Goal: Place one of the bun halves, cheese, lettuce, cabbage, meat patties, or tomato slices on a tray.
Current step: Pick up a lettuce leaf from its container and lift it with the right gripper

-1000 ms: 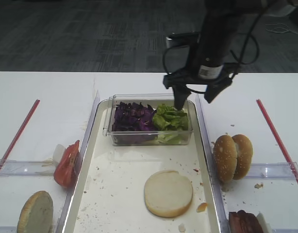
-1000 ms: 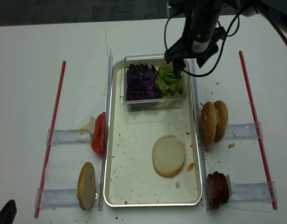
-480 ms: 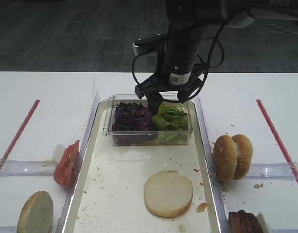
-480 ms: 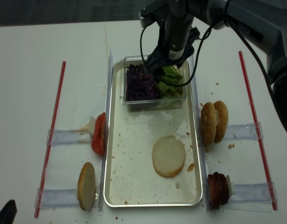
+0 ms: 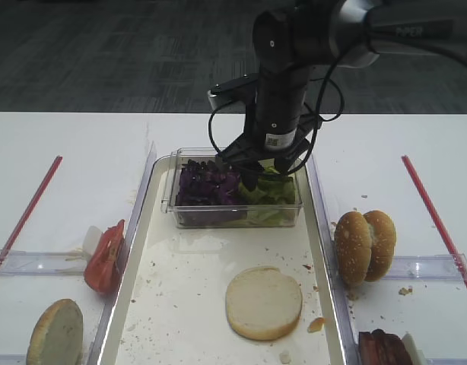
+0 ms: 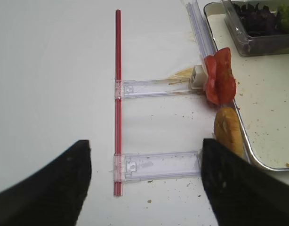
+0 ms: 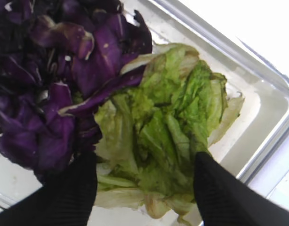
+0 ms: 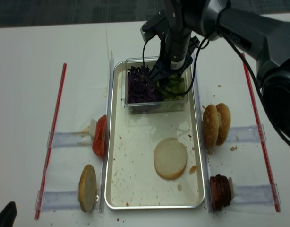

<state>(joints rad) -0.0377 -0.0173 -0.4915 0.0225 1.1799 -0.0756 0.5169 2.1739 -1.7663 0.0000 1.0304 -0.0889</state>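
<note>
Right hand (image 7: 144, 188) is down in the clear tub (image 5: 235, 219), and the wrist view shows how: its two black fingers (image 7: 69, 193) stand apart, one at the edge of the cabbage (image 7: 45, 94), the other on the far side of the lettuce (image 7: 168, 127), the green clump between them, not yet pinched. From the high view that hand (image 5: 252, 175) is in plain sight, so the gap can be read there too. The overhead camera gives the whole layout instead: the tub sits at the far end of the tray (image 8: 114, 142), one bun half (image 8: 170, 157) lies cut face up on the tray floor, two seeded bun halves (image 8: 217, 124) stand on edge off to the right, meat patties (image 8: 219, 191) near the right corner. The left wrist view picks up what the others show small: tomato slices (image 6: 220, 81) propped in a clear holder (image 6: 158, 87), another bun half (image 6: 228, 134) on edge just beside the tray rim, a red strip (image 6: 117, 94) running down the white worktop (image 6: 50, 94). The left hand (image 6: 144, 183) hangs there with fingers wide, holding nothing. Crumbs speckle the tray floor and the worktop; beyond it, dark grey carpet (image 5: 104, 53).
</note>
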